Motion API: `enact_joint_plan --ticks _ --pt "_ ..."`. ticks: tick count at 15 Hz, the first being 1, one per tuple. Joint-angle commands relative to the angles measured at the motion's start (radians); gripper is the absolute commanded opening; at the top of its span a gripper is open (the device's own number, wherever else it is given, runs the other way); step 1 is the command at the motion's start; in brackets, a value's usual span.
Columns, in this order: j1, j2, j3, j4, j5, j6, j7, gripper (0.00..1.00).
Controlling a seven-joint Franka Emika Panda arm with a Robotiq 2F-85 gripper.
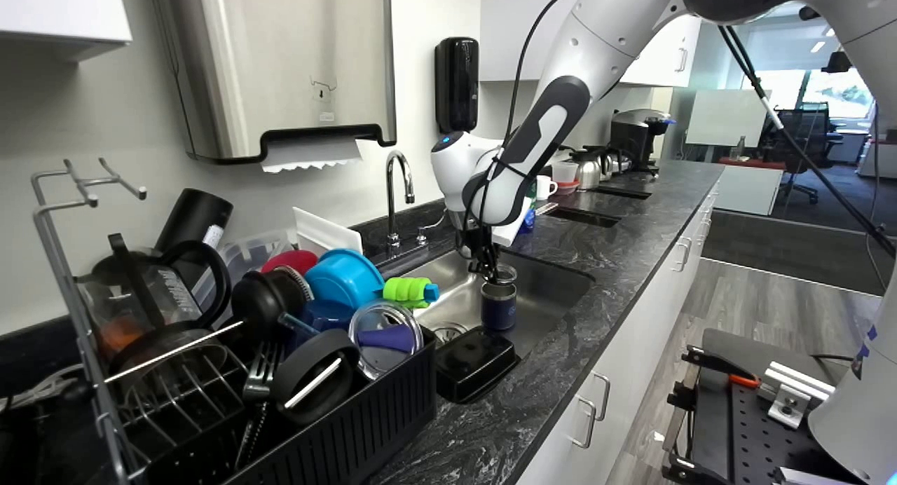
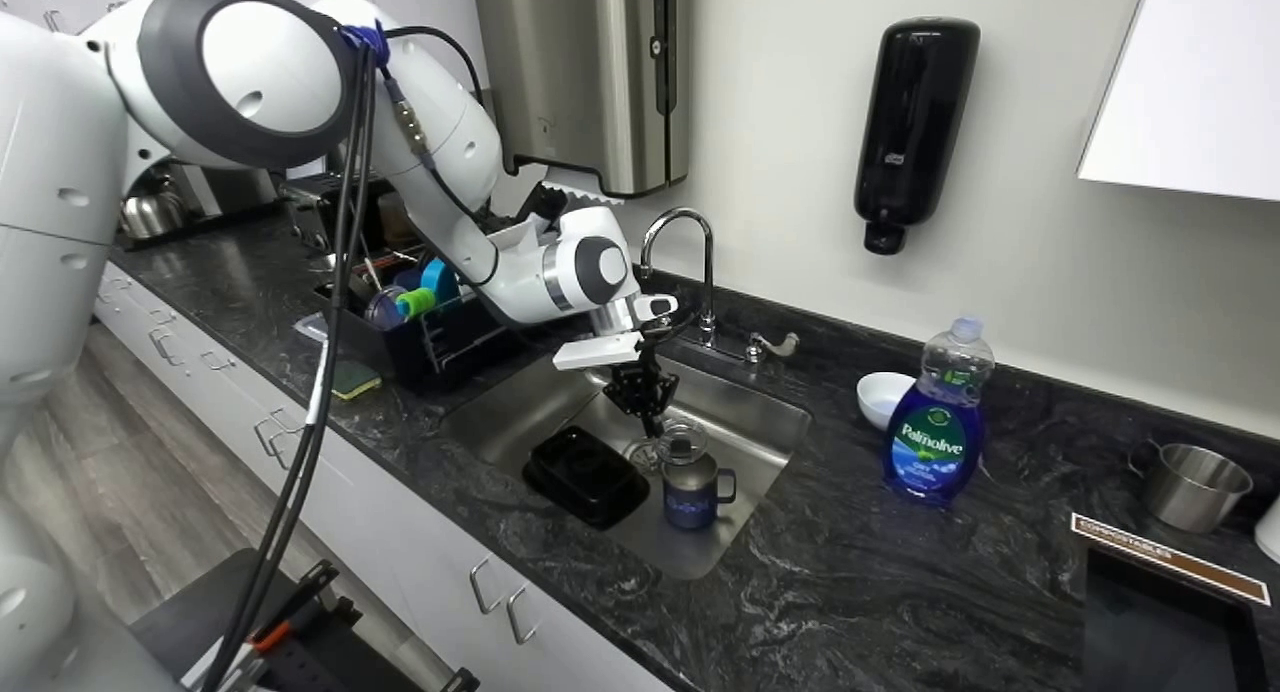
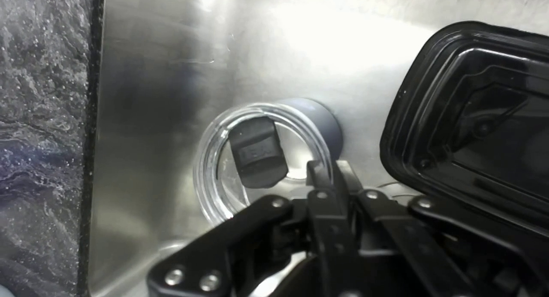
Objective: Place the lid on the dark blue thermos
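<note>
Black container (image 2: 585,472) in sink (image 2: 755,422), Palmolive bottle (image 2: 935,437) on counter (image 2: 850,592)

1. The arm (image 1: 610,36) is wearing a smooth, rounded white shell (image 2: 60,152).
2. In both exterior views, thick dark grey bands (image 2: 172,72) are edging the white joint covers (image 2: 265,62).
3. Small round dimples (image 2: 73,198) are dotting the shell.
4. Black cables (image 2: 340,282) are running along the outside; blue wrapping (image 2: 368,40) is binding them, and a brassy connector (image 2: 408,122) is sitting on one.
5. Near the wrist (image 1: 506,199), a thin black strap (image 1: 510,168) and a small blue spot (image 1: 446,140) are showing.
6. A silvery ring (image 2: 556,277) is banding the arm.
7. Blue patches (image 1: 872,332) are marking the white base (image 1: 851,422).
8. The jaws are displaying black, jointed bars (image 3: 253,228) with silvery screws (image 3: 210,282).
</note>
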Motion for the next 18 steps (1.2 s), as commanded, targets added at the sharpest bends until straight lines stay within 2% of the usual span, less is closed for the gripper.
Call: enact_joint_plan --ticks 1,18 --pt "-0.003 0.037 -0.01 0.046 0.006 -0.006 -0.006 0.02" --pt "-0.007 0.131 -0.021 0.118 0.016 -0.009 -0.017 0.02"
